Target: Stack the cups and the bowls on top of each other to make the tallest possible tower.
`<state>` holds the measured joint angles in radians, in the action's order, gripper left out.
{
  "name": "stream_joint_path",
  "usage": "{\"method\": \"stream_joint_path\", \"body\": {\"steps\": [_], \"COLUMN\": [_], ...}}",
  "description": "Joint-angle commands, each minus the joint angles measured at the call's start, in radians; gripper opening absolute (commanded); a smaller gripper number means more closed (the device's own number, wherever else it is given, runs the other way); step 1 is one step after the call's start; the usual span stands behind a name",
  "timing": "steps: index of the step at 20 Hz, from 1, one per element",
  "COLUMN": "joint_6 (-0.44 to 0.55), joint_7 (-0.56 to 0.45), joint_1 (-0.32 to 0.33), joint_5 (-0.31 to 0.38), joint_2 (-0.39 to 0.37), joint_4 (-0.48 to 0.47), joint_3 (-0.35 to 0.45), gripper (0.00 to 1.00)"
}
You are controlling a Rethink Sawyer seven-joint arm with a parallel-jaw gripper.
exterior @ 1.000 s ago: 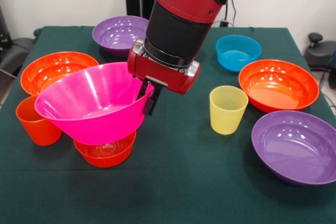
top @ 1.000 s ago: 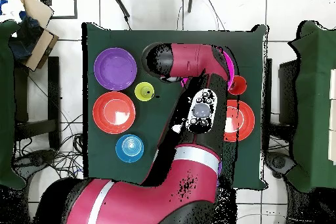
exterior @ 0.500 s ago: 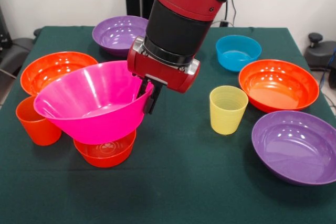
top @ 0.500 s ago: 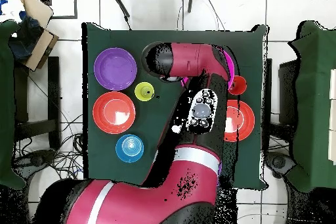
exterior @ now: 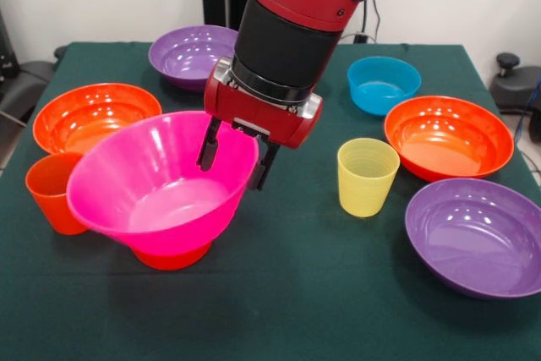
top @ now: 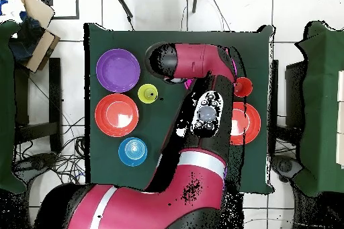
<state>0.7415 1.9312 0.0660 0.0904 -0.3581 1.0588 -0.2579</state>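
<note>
The big pink bowl (exterior: pixel 161 188) sits tilted on the small orange bowl (exterior: pixel 173 256), near the table's front left. My gripper (exterior: pixel 235 156) is open, with one finger inside the pink bowl's rim and one outside it. An orange-red cup (exterior: pixel 51 192) stands just left of the pink bowl and also shows in the overhead view (top: pixel 242 86). A yellow cup (exterior: pixel 366 177) stands to the right and also shows from overhead (top: pixel 148 93). A third cup is out of view. In the overhead view my arm hides the gripper.
A wide orange bowl (exterior: pixel 93 112) and a purple bowl (exterior: pixel 190 52) lie behind the pink bowl. A small blue bowl (exterior: pixel 383 84), a wide orange bowl (exterior: pixel 448 137) and a purple bowl (exterior: pixel 478 234) lie on the right. The table (exterior: pixel 296 293) is green.
My gripper has opened and let go of the pink bowl's rim. The bowl, tilted before, is still tilted on the small orange bowl.
</note>
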Motion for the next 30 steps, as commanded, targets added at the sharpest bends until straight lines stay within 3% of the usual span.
{"method": "stream_joint_path", "body": {"steps": [1,9,17,30], "joint_6": [0.035,0.02,0.072,0.047], "joint_7": [-0.085,-0.076,-0.089,-0.086], "joint_1": [0.02,0.022,0.017,0.047], "joint_5": [0.054,0.046,0.043,0.021], "joint_2": [0.003,0.005,-0.016,-0.044], "joint_4": [0.071,0.085,0.075,0.121], "joint_3": [0.103,0.114,0.106,0.168], "gripper": [1.0,1.0,1.0,1.0]}}
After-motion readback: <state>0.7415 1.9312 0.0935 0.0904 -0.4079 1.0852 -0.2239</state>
